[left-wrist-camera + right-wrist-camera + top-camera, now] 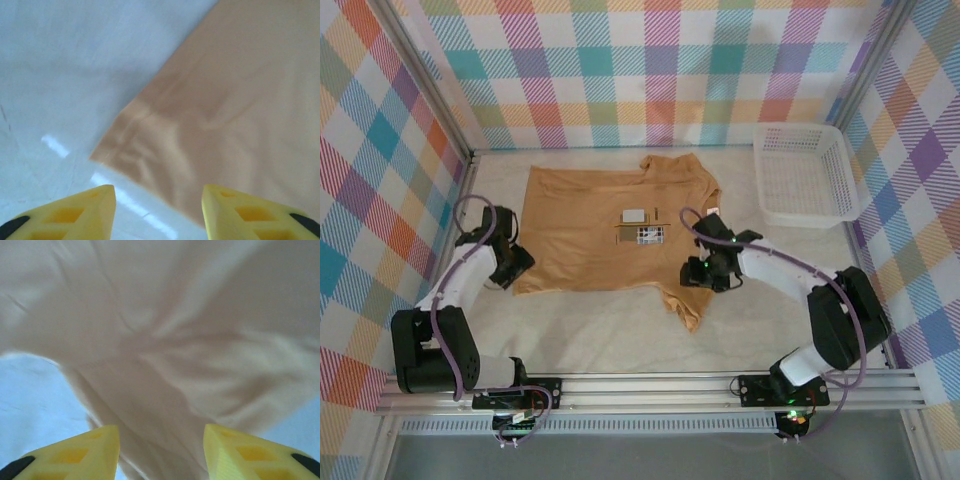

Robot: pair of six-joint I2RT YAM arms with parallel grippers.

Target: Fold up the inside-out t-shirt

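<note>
The inside-out t-shirt [590, 230] lies spread flat in a single layer in the middle of the bench [600, 330], its white tags [634, 215] and printed patch [650, 236] facing up near its centre. One sleeve trails toward the near edge on the right. No fold looks made yet, so the task seems to be at its start, with every fold left to do. The left hand [515, 265] sits low at the shirt's near-left hem corner. In its wrist view the fingers stand apart with the corner just ahead of them, not between them. The right hand [705, 272] hangs over the rumpled cloth by the near sleeve, fingers likewise apart. Nothing is pinched there, as far as that blurred close view lets me judge. Both look placed to take a near edge. The white basket [840, 205] stands well apart at the far right.
</note>
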